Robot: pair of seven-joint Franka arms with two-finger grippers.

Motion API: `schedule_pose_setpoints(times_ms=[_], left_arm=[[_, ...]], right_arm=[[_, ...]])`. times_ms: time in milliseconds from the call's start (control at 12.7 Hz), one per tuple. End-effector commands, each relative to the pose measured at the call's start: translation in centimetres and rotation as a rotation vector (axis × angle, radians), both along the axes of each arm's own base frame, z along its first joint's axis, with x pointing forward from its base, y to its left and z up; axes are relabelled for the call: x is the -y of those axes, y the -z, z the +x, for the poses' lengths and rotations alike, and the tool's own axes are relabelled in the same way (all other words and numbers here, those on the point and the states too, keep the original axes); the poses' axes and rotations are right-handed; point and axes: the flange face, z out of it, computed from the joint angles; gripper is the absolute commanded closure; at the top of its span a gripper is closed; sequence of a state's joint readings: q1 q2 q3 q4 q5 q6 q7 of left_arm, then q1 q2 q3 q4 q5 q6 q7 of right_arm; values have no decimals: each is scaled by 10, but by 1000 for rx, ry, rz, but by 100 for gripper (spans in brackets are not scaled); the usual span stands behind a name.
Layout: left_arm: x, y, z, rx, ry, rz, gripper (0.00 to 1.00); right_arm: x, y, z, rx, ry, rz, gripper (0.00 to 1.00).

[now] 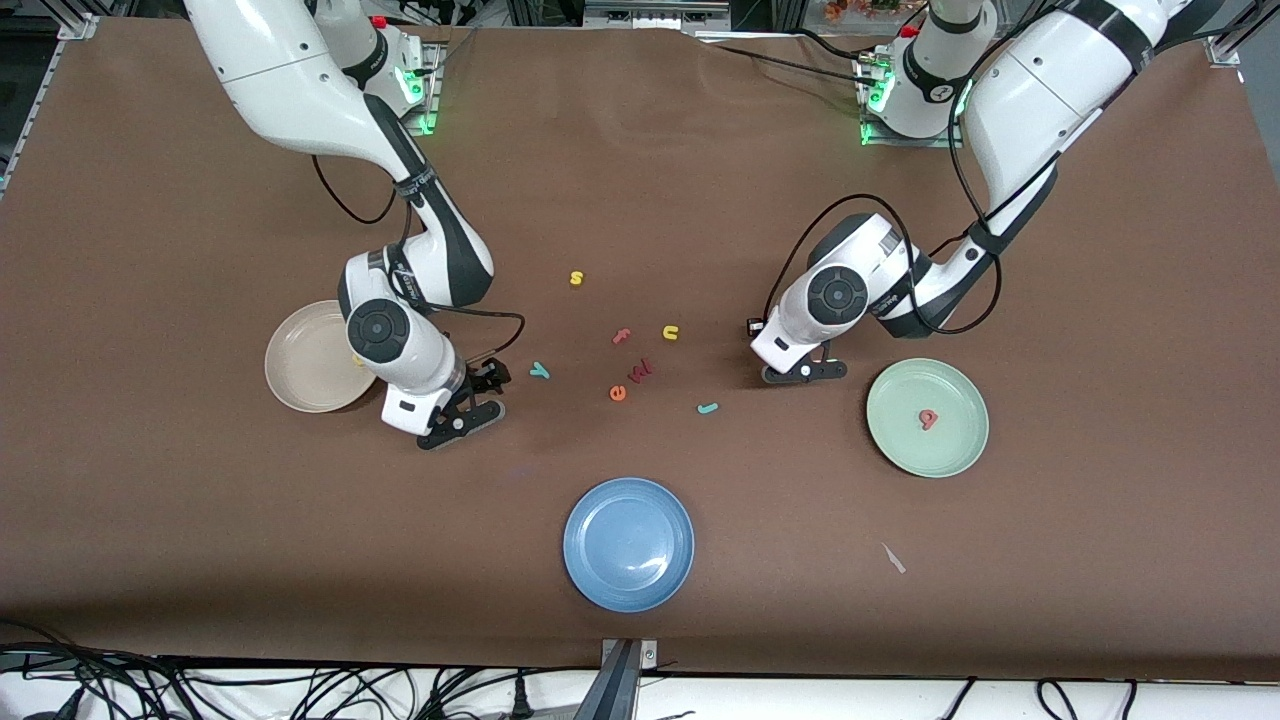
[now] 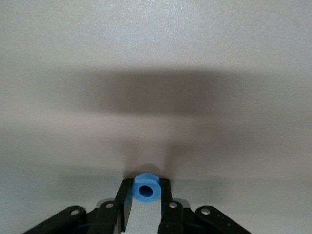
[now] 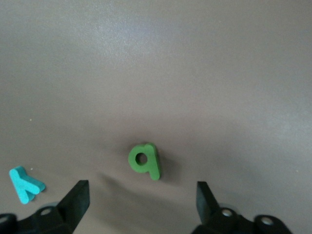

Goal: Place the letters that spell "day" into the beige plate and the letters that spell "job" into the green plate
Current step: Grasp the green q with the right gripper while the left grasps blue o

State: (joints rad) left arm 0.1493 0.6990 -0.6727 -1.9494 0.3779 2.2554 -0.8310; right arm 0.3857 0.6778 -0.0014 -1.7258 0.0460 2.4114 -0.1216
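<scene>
Left gripper (image 2: 142, 207) pinches the blue foam ring o (image 2: 147, 187); right gripper (image 3: 141, 202) spread above the green a (image 3: 145, 160).

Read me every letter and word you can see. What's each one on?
"o": blue o, in the left gripper.
"a": green a, under the open right gripper.
"b": red b, in the green plate.
"s", "u", "f", "e", "y", "j": yellow s, yellow u, pink f, orange e, teal y, teal j, on the table.
"w" or "m": red letter, beside orange e.
Arm print: too small to read.
</scene>
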Motion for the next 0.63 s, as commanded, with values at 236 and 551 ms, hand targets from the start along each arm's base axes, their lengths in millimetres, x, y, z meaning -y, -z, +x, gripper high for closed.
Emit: schedule_pose_setpoints(times_ms=[236,551], left_arm=[[-6,-32,8,28,13,76,98],[-24,-71,32,19,89,122,98]], right_arm=[[-14,14,3,21,-44,13,20],[-14,15,3,21,-54,13,35]])
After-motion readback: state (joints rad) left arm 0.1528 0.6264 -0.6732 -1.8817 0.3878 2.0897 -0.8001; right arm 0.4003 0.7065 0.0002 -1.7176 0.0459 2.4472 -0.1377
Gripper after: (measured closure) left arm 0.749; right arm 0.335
